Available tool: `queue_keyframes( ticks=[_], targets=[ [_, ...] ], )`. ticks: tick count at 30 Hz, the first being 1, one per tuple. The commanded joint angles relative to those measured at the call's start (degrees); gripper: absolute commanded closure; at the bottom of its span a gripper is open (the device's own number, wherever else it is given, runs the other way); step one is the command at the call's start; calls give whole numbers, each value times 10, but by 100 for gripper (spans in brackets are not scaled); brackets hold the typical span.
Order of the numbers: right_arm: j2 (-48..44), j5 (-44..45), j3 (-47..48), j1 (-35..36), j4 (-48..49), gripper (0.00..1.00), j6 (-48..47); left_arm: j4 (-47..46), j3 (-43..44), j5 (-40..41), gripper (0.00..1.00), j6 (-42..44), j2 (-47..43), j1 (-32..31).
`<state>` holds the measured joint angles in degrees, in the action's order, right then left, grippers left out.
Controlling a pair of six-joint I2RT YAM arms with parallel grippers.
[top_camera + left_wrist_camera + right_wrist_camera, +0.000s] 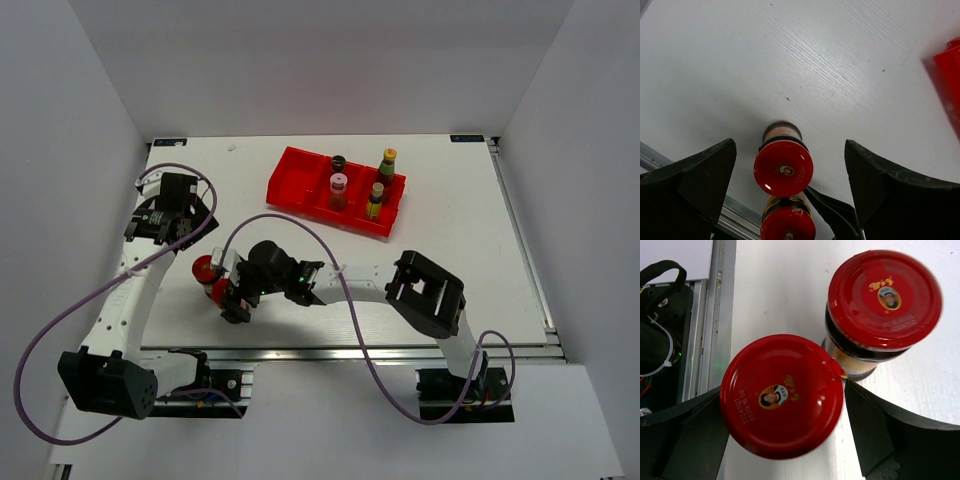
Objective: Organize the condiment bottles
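Observation:
Two squat brown red-lidded jars stand side by side at the table's front left. The near jar (pixel 220 291) (pixel 782 396) sits between the fingers of my right gripper (pixel 228 298) (pixel 783 387), which is open and straddles it. The far jar (pixel 204 267) (pixel 885 299) stands beside it, touching or nearly so. My left gripper (pixel 180 232) (pixel 790 142) is open and empty, hovering above both jars (pixel 783 167). Four slim bottles stand in the red tray (pixel 290 185): dark-capped (pixel 338 161), pink-capped (pixel 338 183), yellow-capped (pixel 389 154) and pale-capped (pixel 377 188).
The tray lies at the back centre; its left compartment holds nothing. A metal rail (pixel 722 305) runs along the table's front edge, close to the near jar. A purple cable (pixel 300 230) loops over the right arm. White walls enclose the table.

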<state>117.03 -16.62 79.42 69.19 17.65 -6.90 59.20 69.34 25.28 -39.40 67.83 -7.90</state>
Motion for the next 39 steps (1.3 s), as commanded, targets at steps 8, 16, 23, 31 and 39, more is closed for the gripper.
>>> queue_keyframes(
  ticks=[8, 16, 23, 31, 39],
  targets=[
    [13, 6, 16, 16, 78, 11, 37, -26, -6, -21, 2, 20, -14, 9],
    [-1, 34, 2, 17, 80, 35, 42, -29, -8, -29, 2, 22, -16, 10],
    [-32, 47, -12, 17, 80, 46, 45, -30, -5, -30, 2, 22, -17, 11],
    [-83, 72, -27, -8, 66, 49, 86, -30, -8, -27, 2, 22, -12, 11],
    [-103, 44, -17, -115, 77, 52, 141, -36, -4, -24, 2, 24, -16, 13]
  ],
)
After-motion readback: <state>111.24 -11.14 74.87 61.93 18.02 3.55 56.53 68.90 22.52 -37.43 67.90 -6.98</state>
